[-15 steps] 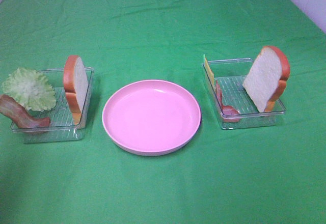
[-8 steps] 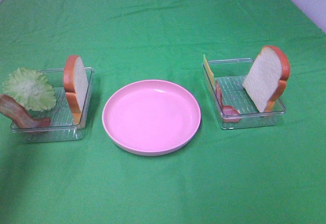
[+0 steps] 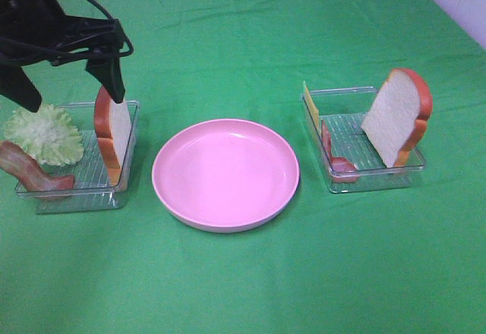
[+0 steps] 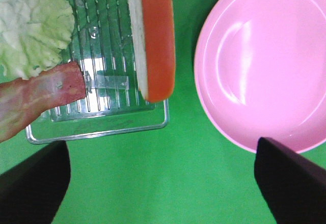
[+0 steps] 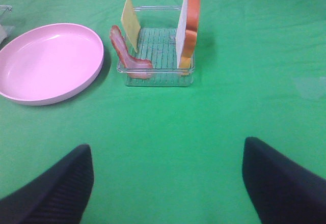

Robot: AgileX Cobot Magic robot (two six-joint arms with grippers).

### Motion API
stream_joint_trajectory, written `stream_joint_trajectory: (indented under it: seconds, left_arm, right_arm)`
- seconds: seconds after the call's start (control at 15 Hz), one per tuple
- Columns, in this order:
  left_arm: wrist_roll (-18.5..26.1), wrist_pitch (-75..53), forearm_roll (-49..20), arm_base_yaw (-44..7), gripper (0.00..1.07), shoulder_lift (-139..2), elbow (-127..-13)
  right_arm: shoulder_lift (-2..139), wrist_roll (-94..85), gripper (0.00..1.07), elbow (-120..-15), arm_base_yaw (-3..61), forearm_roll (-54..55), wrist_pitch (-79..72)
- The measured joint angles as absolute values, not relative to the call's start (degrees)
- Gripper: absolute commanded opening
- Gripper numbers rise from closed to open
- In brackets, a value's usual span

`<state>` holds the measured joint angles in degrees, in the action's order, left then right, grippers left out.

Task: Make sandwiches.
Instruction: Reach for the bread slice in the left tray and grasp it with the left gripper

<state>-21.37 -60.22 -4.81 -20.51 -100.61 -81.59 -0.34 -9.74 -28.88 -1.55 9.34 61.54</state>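
One bread slice [image 3: 112, 129] stands on edge in the left clear tray [image 3: 76, 193], with lettuce [image 3: 44, 133] and a bacon strip [image 3: 30, 171] hanging over the tray's left side. My left gripper [image 3: 68, 91] is open, above this tray. The left wrist view shows the bread [image 4: 155, 35], lettuce [image 4: 30, 25] and bacon [image 4: 35, 99] beyond the open gripper [image 4: 163, 183]. The right tray [image 3: 372, 178] holds the second bread slice [image 3: 399, 118], cheese [image 3: 310, 102] and bacon [image 3: 334, 155]. My right gripper [image 5: 165, 183] is open and empty, well short of that tray [image 5: 158, 76]; the exterior view does not show it.
A round pink plate [image 3: 225, 173] lies between the two trays on the green cloth. It shows in the left wrist view [image 4: 265, 61] and the right wrist view [image 5: 46, 63]. White wall edges [image 3: 456, 0] bound the far right corner.
My left arm has come into the exterior view at the top left, over the left tray. The food pieces and trays have not moved.
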Motion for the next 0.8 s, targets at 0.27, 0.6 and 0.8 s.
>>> stream_joint_trajectory:
  seconds: [0.27, 0.6, 0.8]
  left_arm:
    - [-23.2, -62.3, -3.4, -20.7, 0.89, -108.7, -88.2]
    - [-23.3, -62.3, -0.3, -20.7, 0.7, -117.2, -92.4]
    - [-23.3, -61.0, 1.0, -20.7, 0.29, -117.7, -92.4]
  right_arm:
    - [-0.3, -9.7, 0.76, -28.9, -1.5, 9.3, 61.5]
    - [-0.3, -9.7, 0.76, -28.9, -1.5, 9.3, 61.5]
    - [-0.3, -9.7, 0.76, -28.9, -1.5, 9.3, 61.5]
